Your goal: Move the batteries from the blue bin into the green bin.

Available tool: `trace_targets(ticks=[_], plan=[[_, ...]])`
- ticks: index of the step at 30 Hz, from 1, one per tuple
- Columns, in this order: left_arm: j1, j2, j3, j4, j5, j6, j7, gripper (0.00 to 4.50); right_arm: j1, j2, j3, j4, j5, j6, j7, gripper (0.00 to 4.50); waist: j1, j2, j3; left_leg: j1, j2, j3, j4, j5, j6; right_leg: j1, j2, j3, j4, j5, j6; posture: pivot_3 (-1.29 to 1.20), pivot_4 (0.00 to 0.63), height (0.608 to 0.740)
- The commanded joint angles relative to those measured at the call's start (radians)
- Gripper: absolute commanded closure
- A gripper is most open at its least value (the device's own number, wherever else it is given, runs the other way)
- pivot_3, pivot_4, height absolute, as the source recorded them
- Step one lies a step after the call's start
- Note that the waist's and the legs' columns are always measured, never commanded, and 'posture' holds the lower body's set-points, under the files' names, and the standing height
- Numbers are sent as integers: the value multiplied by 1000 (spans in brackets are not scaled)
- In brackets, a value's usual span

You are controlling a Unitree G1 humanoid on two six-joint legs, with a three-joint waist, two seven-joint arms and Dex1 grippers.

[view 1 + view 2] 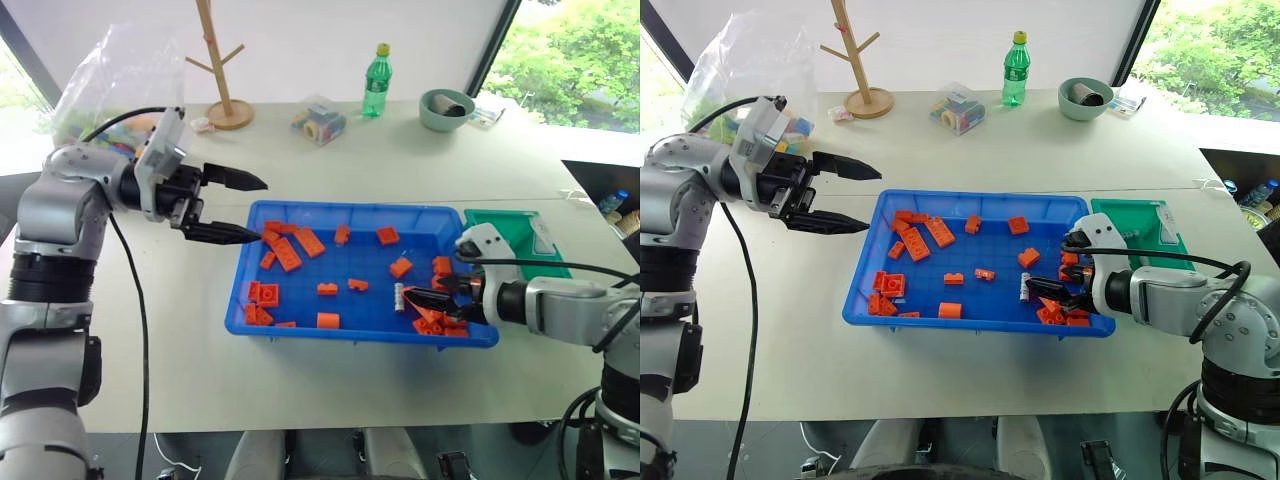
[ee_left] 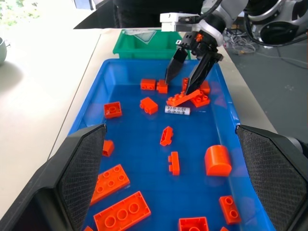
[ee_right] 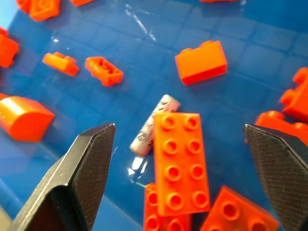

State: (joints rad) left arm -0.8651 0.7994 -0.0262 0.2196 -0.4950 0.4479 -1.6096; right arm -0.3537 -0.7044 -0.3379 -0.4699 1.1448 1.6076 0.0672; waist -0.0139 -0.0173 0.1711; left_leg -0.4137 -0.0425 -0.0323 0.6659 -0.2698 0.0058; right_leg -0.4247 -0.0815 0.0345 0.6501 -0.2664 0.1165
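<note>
The blue bin lies mid-table, strewn with orange bricks. One silver battery lies near its front right corner, partly tucked under an orange studded brick. My right gripper is open, low inside that corner. In the right wrist view the battery and that brick sit between its spread fingers. The green bin stands against the blue bin's right end, behind my right wrist. My left gripper hangs open and empty above the blue bin's far left corner, pointing right.
At the table's far side stand a wooden mug tree, a clear box of toys, a green bottle and a grey-green bowl. A plastic bag bulges at the far left.
</note>
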Motion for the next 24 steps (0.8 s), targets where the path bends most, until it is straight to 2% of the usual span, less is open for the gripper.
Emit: trace_targets(ticks=[1,6,14,17,22,23,24], plan=[[-2,36,2,-48,-50,17,-5,0,12,-22,3,13,38,7,-36,24,0,0,0,0,0,0,0,0,0,0,0,0,0,0,0,0,150,727],[3,61,-19,-69,-77,24,-5,0,40,-31,34,12,58,7,-49,24,3,0,0,0,0,0,0,0,0,1,0,0,0,0,0,0,150,727],[-4,61,-18,-73,-79,23,-5,0,56,-49,110,15,-68,-18,1,24,4,-1,0,0,-1,0,1,0,0,2,1,0,-1,0,0,0,150,727],[-4,59,-14,-72,-73,20,-5,0,70,-59,125,12,-104,-39,31,744,6,-1,0,0,-1,0,1,0,0,2,1,0,-1,0,0,0,150,727],[0,58,-9,-69,-67,16,-5,0,77,-64,123,-6,-130,-44,76,3204,5,-1,0,0,-1,0,1,0,1,2,1,-1,-1,0,0,0,150,727],[1,56,-8,-66,-65,14,-5,0,71,-62,116,-11,-127,-37,84,3511,4,-1,0,0,-1,0,1,0,1,2,1,-1,-1,0,0,0,150,727],[1,55,-8,-63,-63,12,-5,0,65,-62,110,-14,-129,-32,90,3511,4,-1,0,0,-1,0,2,0,1,2,1,-1,-1,0,0,0,150,727]])
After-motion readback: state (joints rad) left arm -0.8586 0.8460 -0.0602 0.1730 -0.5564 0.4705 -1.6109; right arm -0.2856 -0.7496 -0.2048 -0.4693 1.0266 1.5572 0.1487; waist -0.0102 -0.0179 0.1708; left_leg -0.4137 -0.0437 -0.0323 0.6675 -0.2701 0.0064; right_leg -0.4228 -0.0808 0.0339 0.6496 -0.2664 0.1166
